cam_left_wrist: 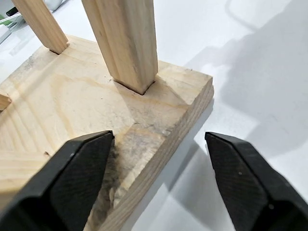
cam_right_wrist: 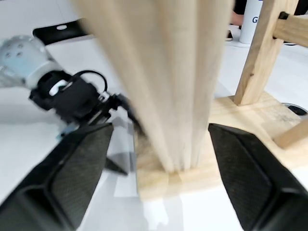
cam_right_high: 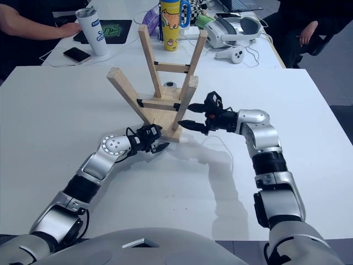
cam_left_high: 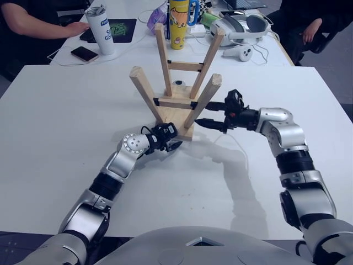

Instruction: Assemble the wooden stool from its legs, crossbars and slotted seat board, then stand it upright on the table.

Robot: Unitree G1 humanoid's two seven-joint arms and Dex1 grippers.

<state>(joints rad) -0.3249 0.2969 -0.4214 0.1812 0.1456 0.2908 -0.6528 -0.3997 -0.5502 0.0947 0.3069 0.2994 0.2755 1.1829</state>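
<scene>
The wooden stool (cam_left_high: 175,117) rests upside down mid-table, seat board flat and all its legs pointing up, with crossbars (cam_left_high: 186,66) between them. My left gripper (cam_left_high: 171,138) is open at the board's near corner (cam_left_wrist: 159,110); one finger (cam_left_wrist: 82,178) lies over the board and the other (cam_left_wrist: 250,178) over the bare table. My right gripper (cam_left_high: 211,114) is open on either side of the near right leg (cam_right_wrist: 163,72) low down, just above the board. That wrist view also shows the left gripper (cam_right_wrist: 72,96) beyond the leg.
Along the table's far side stand a white tumbler (cam_left_high: 102,28), a phone (cam_left_high: 84,53), a yellow cup (cam_left_high: 178,22), a headset (cam_left_high: 240,27) and a controller (cam_left_high: 240,53). A small round object (cam_left_high: 177,83) lies just behind the stool. White tabletop (cam_left_high: 60,121) stretches left and right.
</scene>
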